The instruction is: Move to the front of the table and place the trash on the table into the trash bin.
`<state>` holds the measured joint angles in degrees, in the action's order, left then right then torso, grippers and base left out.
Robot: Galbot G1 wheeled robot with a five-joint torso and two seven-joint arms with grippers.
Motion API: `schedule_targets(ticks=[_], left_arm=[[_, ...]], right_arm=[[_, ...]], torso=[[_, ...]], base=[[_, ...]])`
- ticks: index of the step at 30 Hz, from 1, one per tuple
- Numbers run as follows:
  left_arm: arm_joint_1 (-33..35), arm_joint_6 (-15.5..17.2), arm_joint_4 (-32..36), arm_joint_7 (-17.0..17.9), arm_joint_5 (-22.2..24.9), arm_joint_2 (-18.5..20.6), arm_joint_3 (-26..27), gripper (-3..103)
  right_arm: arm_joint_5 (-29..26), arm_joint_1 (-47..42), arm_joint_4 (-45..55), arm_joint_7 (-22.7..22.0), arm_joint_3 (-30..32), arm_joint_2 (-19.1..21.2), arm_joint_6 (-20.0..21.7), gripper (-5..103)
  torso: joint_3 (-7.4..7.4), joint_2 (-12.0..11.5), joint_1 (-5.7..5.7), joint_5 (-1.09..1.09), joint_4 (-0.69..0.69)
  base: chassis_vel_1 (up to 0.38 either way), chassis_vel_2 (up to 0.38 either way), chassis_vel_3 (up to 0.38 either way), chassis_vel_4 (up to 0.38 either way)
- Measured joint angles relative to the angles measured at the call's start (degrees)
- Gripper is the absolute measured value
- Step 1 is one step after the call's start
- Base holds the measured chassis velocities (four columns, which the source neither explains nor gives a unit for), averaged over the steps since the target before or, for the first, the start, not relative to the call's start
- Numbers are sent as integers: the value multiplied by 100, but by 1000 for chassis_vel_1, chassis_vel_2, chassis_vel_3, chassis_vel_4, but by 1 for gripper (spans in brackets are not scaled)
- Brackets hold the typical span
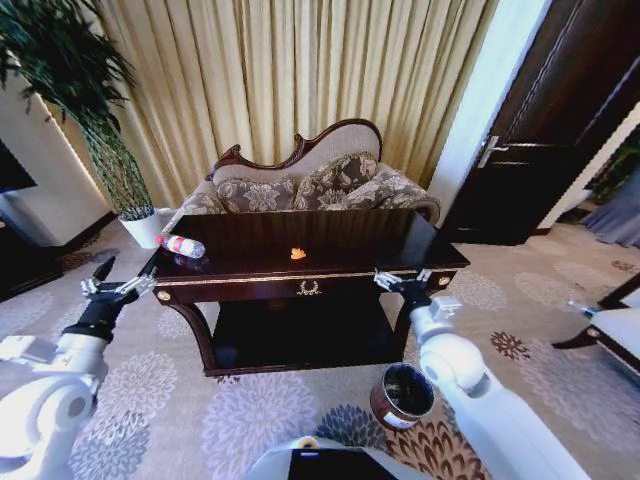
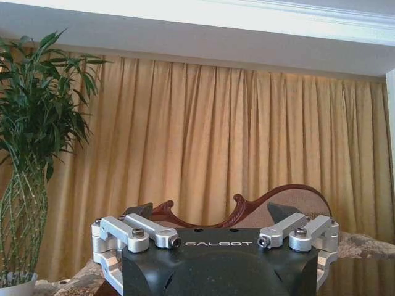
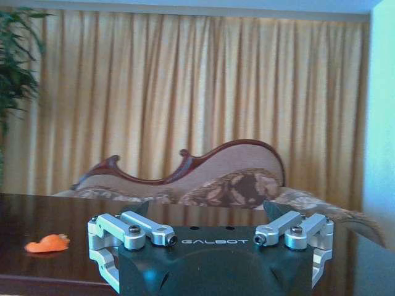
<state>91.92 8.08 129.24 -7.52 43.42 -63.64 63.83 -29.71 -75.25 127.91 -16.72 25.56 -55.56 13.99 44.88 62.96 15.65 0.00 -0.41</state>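
Gold curtains back the table (image 1: pixel 420 250), where the spread-fingered left gripper (image 1: pixel 112 280) hovers just short of the clear bottle (image 1: pixel 184 246), light and slippery, best pinched mid-body, while the orange scrap (image 1: pixel 298 254) lies ahead-left of the open right gripper (image 1: pixel 400 281).

"GALBOT" on left end effector (image 2: pixel 210 216), right end effector (image 3: pixel 207 213)

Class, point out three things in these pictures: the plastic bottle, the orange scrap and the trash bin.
plastic bottle (image 1: pixel 183 246), head view, on its red label.
orange scrap (image 1: pixel 298 254), head view, on its middle.
trash bin (image 1: pixel 384 412), head view, on its outer side wall.
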Motion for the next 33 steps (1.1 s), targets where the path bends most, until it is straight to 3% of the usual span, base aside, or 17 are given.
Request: schedule_targets(ticks=[11,26,33], left_arm=[[46,143,116,90,1,1,40,100],[29,141,120,80,-10,-37,19,100],[61,116,105,63,-8,-75,20,100]], right_arm=[[-24,15,-34,77,-147,-17,37,100],[77,75,-75,-15,-279,1,119,100],[-88,85,63,-99,-496,216,137,100]], torso=[[0,0,-1,1,1],[2,-2,4,0,0],[-2,1,-2,0,0]], base=[[-23,30,19,-30],[-139,167,126,-157],[-28,27,23,-18]])
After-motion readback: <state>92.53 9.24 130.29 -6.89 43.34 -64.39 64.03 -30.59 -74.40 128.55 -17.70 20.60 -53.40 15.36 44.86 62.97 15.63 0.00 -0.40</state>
